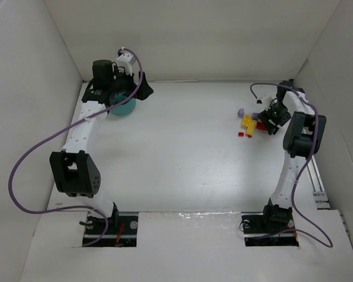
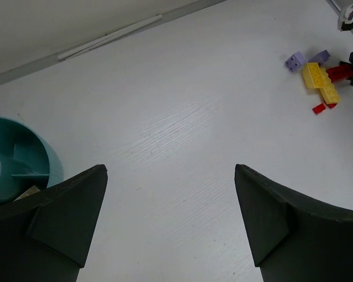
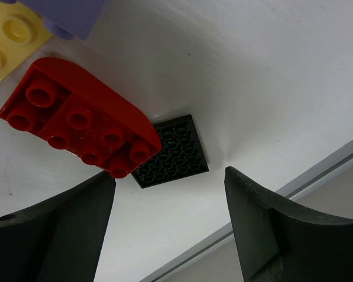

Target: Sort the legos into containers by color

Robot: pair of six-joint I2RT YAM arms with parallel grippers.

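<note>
On the right side of the white table, the right gripper stood wide open close to a red rounded plastic brick; the left gripper, slightly wider, hung beside the round teal plastic bowl.

You've got a white table: teal bowl at 10 o'clock, lego pile at 2 o'clock, yellow, red, purple. There, 1 red curved brick touches 1 flat black plate.
</note>
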